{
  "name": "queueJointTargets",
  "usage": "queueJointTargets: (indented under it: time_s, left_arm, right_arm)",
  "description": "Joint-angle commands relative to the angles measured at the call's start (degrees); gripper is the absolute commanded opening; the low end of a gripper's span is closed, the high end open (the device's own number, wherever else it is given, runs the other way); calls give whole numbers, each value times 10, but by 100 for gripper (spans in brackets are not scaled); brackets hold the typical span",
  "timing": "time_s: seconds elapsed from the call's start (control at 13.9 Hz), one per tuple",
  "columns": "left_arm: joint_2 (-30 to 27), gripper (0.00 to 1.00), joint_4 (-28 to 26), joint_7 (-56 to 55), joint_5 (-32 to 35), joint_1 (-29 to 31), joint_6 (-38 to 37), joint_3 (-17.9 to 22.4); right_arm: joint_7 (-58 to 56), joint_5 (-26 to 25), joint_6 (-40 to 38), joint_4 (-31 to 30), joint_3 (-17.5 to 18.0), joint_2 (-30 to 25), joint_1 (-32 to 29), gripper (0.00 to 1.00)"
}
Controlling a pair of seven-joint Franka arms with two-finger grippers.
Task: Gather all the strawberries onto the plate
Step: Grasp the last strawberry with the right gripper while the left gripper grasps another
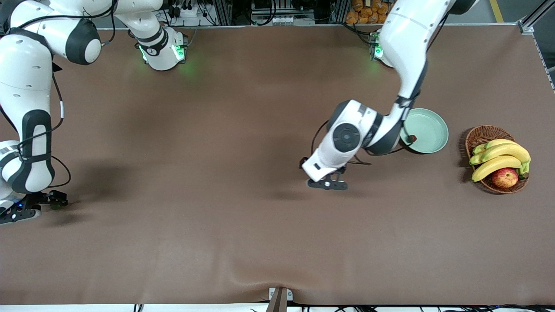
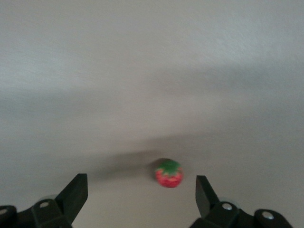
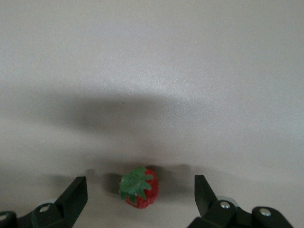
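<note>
Both end effectors wide open, nothing held: left end effector still well above its strawberry, slightly off-centre; right end effector straddles its berry. Plate at 2 o'clock from left.

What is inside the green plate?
One strawberry lies in the plate near its rim. The left arm covers part of the plate, so anything there is hidden.

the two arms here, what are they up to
Both are going for strawberries. The left gripper is open above one strawberry on the table, near the plate, which already holds one berry. The right gripper is open around another strawberry at the right arm's end of the table.
</note>
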Motion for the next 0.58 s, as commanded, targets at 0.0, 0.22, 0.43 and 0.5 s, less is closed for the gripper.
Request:
queueJointTargets:
  time_s: [0.0, 0.22, 0.43, 0.5]
  left_arm:
    - [30, 100, 34, -25, -2, -24, 1, 9]
    - [40, 92, 32, -26, -2, -26, 3, 9]
    - [45, 86, 28, -27, -2, -25, 4, 10]
    - [46, 86, 29, -28, -2, -25, 4, 10]
  right_arm:
    - [-28, -3, 12, 8, 8, 6, -10, 99]
    - [-25, -3, 4, 7, 9, 3, -9, 48]
    - [-24, -2, -27, 8, 8, -1, -10, 16]
    - [-25, -3, -38, 8, 8, -4, -10, 12]
